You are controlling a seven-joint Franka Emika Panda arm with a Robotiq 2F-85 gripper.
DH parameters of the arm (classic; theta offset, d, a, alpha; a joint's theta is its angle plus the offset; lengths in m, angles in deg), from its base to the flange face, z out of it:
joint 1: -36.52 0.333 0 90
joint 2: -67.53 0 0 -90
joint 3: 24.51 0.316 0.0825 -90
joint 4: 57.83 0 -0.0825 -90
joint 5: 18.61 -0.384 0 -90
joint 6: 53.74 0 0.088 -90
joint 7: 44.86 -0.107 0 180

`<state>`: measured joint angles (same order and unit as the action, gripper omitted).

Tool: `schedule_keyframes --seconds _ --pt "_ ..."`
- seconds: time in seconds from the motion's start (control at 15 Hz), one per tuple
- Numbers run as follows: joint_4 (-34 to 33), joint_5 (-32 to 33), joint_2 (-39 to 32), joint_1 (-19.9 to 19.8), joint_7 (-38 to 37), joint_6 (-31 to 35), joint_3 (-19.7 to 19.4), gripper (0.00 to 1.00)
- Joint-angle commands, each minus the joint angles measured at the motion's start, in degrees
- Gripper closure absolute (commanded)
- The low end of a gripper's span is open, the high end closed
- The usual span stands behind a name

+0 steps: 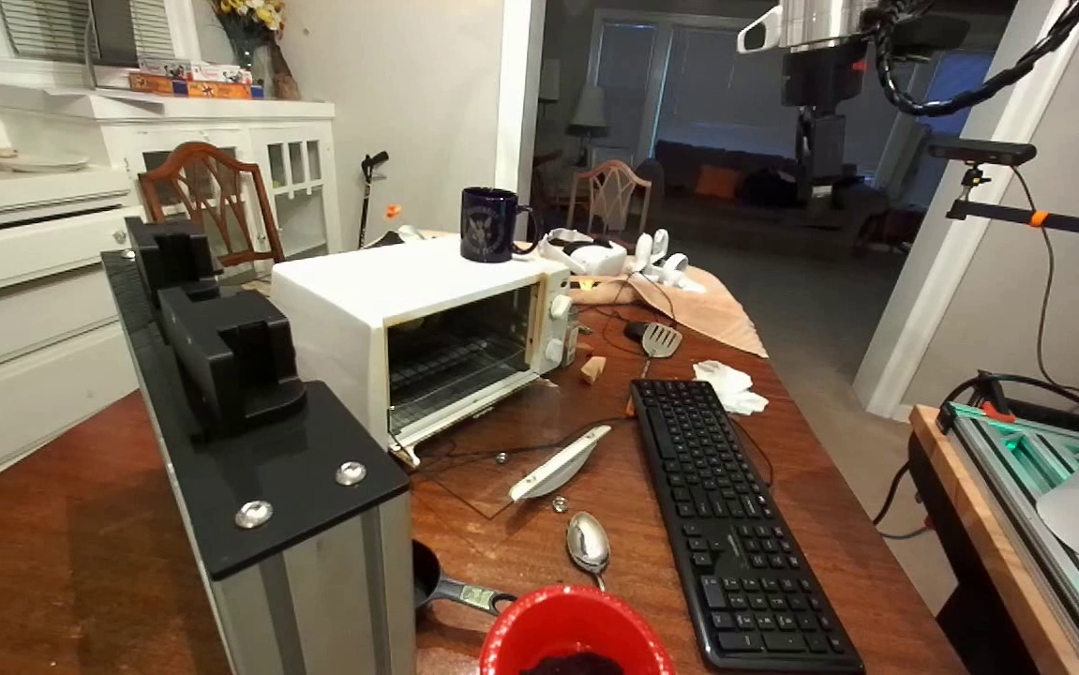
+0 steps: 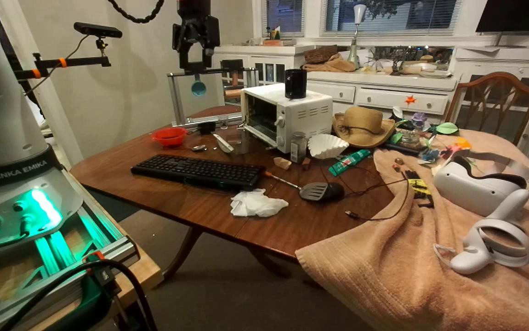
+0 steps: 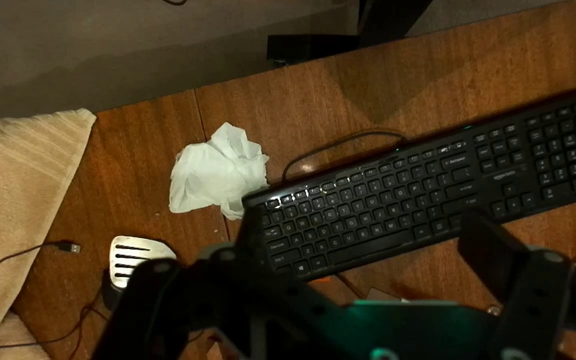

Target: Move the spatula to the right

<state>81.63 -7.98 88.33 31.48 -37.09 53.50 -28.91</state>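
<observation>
The spatula has a slotted metal head and a thin handle with an orange end. It lies on the table beyond the keyboard's end and shows in both exterior views (image 1: 661, 340) (image 2: 313, 191). In the wrist view its head (image 3: 130, 257) is at the lower left, and my gripper partly hides the rest. A dark rounded object (image 2: 334, 190) lies at or under the head; I cannot tell which. My gripper (image 3: 363, 220) is open and empty, its fingers wide apart. It hangs high above the table in both exterior views (image 1: 818, 192) (image 2: 195, 62), well away from the spatula.
A black keyboard (image 3: 368, 210) lies below the gripper. Crumpled white paper (image 2: 257, 203) lies near the table edge beside the spatula. A white toaster oven (image 2: 308, 115) carries a dark mug (image 2: 295, 83). A peach towel (image 2: 361, 257), cables and a red bowl (image 2: 169, 137) are also on the table.
</observation>
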Motion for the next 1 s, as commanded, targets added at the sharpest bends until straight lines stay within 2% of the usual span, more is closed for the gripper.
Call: schedule_keyframes --seconds 0.0,0.6,0.73,0.93 --pt "-2.67 -3.95 -5.65 -1.04 -6.42 6.16 -1.74 0.00" --pt "-6.34 -13.57 -22.91 -5.28 -17.91 31.93 -6.22 0.00" --pt "-7.39 -15.97 -26.50 -5.94 -20.68 36.15 -6.84 0.00" --pt "-11.13 -21.10 -32.66 -7.04 -23.90 38.78 -7.68 0.00"
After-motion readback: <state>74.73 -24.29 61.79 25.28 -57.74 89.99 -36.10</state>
